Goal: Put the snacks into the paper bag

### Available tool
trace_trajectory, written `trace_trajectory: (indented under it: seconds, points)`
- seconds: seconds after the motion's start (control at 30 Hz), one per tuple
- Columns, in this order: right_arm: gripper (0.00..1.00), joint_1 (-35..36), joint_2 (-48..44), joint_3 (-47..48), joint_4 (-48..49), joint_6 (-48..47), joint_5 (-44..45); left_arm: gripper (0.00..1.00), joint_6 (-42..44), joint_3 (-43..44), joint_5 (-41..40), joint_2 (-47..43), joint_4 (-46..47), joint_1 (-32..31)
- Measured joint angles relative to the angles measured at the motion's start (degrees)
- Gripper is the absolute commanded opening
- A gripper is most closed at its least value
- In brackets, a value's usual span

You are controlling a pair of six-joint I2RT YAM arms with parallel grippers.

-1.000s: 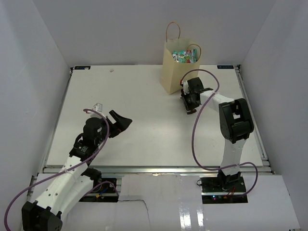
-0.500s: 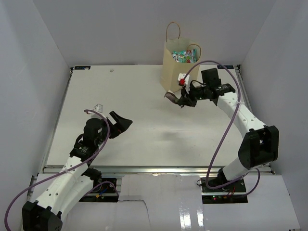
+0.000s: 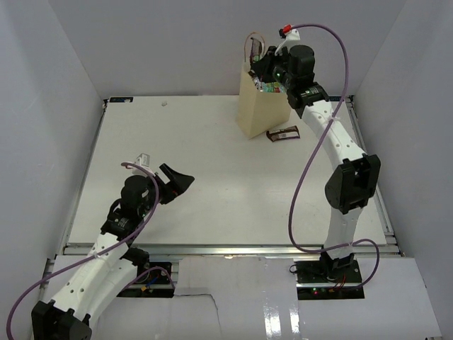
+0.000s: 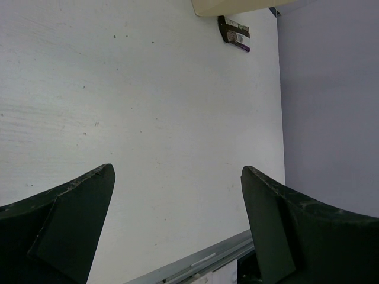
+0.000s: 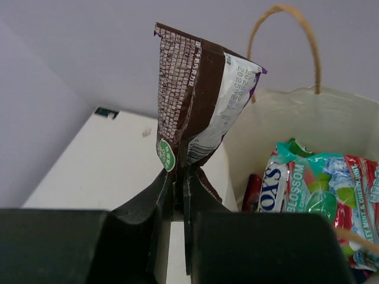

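The right claw [image 5: 179,177] is clenched on the lower end of a thin brown bar [image 5: 192,100], holding it upright above the open top of the paper bag [image 5: 296,124], near its edge. Colourful packets [image 5: 317,189] lie inside the bag. A second brown bar [image 3: 283,134] lies on the table [image 3: 212,156] just beside the bag's base. Well apart, the left claw [image 3: 177,180] hangs spread wide over the table, holding nothing.

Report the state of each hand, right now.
Left hand: open, holding nothing.
Right hand: closed on a dark brown bar.
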Motion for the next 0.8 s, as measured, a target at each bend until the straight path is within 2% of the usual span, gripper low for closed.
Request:
trace_trajectory:
  seconds: [0.07,0.1,0.13,0.17,0.23,0.3,0.33,0.43,0.5,0.67,0.77,0.8]
  points:
    - [0.08,0.0,4.0,4.5,0.9,4.7,4.6,0.98,-0.2,0.0,-0.1,-0.3,-0.1,0.0]
    - [0.12,0.0,5.6,6.1,1.3,6.4,6.7,0.98,-0.3,0.0,-0.1,-0.4,-0.2,0.0]
    - [0.28,-0.1,6.9,7.3,1.6,7.6,8.8,0.98,-0.4,0.0,-0.2,-0.5,-0.3,0.0]
    - [0.36,-0.2,7.9,8.1,1.6,8.6,10.5,0.98,-0.6,0.0,-0.3,-0.6,-0.5,0.0]
    - [0.48,-0.4,9.1,8.8,1.9,9.1,13.0,0.98,-0.7,0.0,-0.6,-1.0,-0.8,0.0]
    - [0.55,-0.5,9.5,8.5,2.2,8.7,13.9,0.98,-0.8,0.0,-0.9,-1.3,-1.0,0.0]
    - [0.65,-0.6,9.5,8.1,2.7,8.1,13.7,0.98,-0.8,0.0,-1.0,-1.4,-1.0,0.0]
    - [0.8,-0.9,8.8,6.8,4.5,3.8,8.1,0.98,-0.9,0.0,-1.1,-1.2,-0.9,0.0]
    - [0.79,-1.3,7.9,6.0,5.0,-0.9,-0.8,0.98,-0.8,0.0,-1.0,-0.3,-0.5,0.0]
    - [0.74,-3.7,1.2,2.5,3.9,-17.2,-32.8,0.98,-0.1,0.0,-0.9,3.1,0.0,0.0]
    - [0.57,-7.1,-4.9,-2.6,2.6,-28.2,-51.0,0.98,0.1,0.0,-0.7,3.4,0.3,0.0]
    - [0.48,-8.7,-6.6,-4.8,2.4,-30.7,-55.3,0.98,0.2,0.0,-0.7,3.4,0.5,0.0]
